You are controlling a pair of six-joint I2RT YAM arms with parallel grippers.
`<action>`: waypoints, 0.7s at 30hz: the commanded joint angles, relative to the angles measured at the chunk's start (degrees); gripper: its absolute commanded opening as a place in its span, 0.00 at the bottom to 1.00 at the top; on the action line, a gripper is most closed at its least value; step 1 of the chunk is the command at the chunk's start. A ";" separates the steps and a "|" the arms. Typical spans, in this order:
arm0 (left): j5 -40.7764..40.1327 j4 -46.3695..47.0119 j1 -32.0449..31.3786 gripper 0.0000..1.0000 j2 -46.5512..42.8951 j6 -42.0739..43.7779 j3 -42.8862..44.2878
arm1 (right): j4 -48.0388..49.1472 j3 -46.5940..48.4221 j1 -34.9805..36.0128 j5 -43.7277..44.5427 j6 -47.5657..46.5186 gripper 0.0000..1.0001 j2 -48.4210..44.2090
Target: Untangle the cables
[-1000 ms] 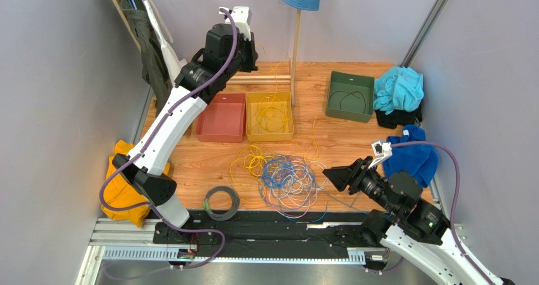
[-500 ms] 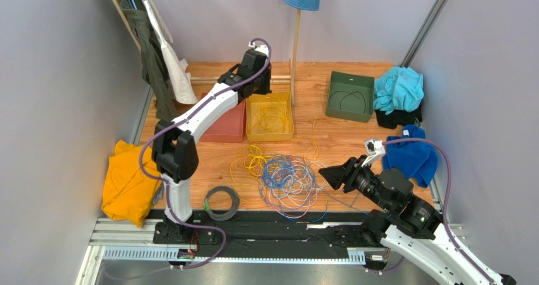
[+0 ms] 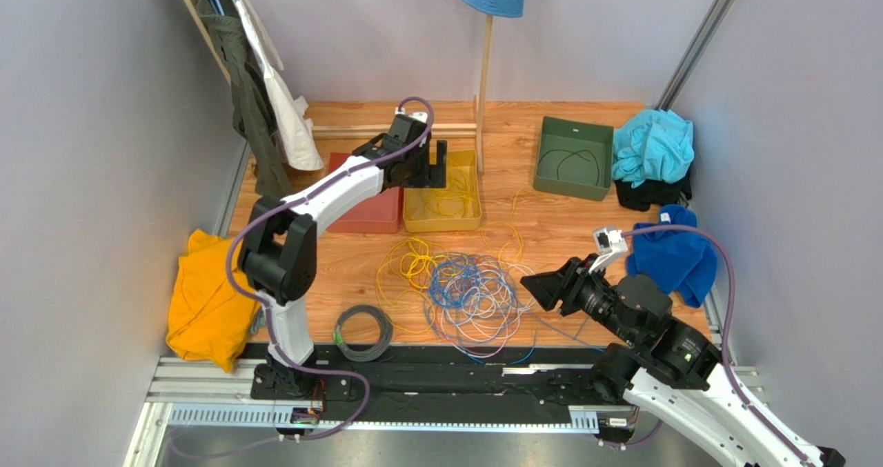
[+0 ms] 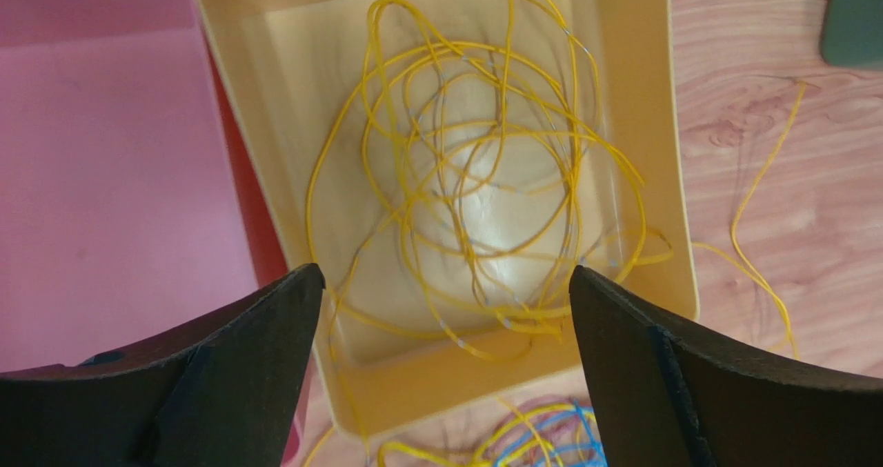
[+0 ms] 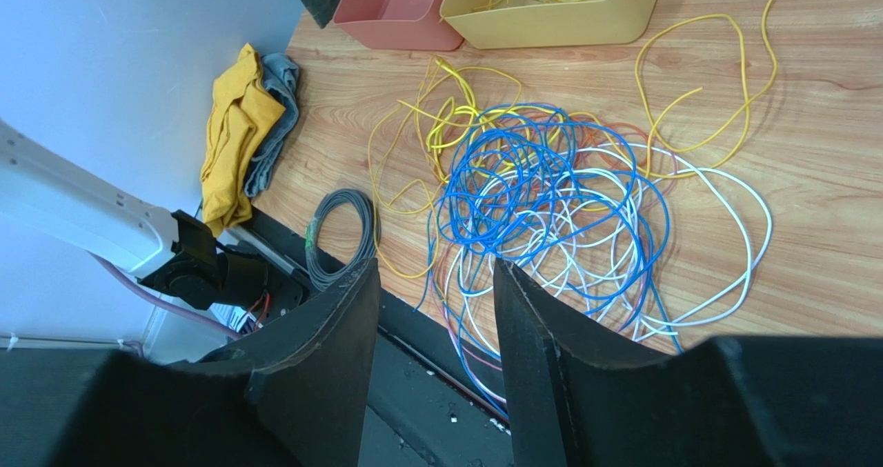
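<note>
The cables lie as a loose tangle [image 3: 468, 289] of blue, pale and yellow wires mid-table, seen close in the right wrist view [image 5: 539, 193]. More yellow cables [image 4: 472, 167] are curled inside the yellow bin [image 3: 446, 219]. My left gripper [image 3: 432, 167] hovers low over that bin, its jaws wide open [image 4: 444, 276] with nothing between them. My right gripper [image 3: 541, 286] hangs open just right of the tangle, above the table's near edge [image 5: 435, 270], and holds nothing.
A red bin [image 3: 375, 215] sits left of the yellow one. A green bin [image 3: 573, 127] with a dark cable stands at the back right. A dark grey coil [image 3: 387, 330] lies near the front. Cloths lie at the left [image 3: 202, 301] and right [image 3: 679, 260].
My left arm came down from high at the back to just over the yellow bin and opened its jaws, letting go a yellow cable. My right gripper crept slightly left.
</note>
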 commanded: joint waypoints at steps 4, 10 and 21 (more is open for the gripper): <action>-3.74 5.30 -3.06 0.99 -21.30 -0.72 -9.06 | 2.59 -1.93 0.39 1.46 0.13 0.48 -1.53; -8.13 6.09 -10.27 0.98 -35.37 -3.95 -23.89 | 2.33 -4.04 0.39 0.85 1.97 0.48 -2.94; -6.38 15.93 -17.12 0.86 -48.22 -14.60 -49.24 | 0.48 -5.10 0.39 0.76 3.82 0.47 -4.35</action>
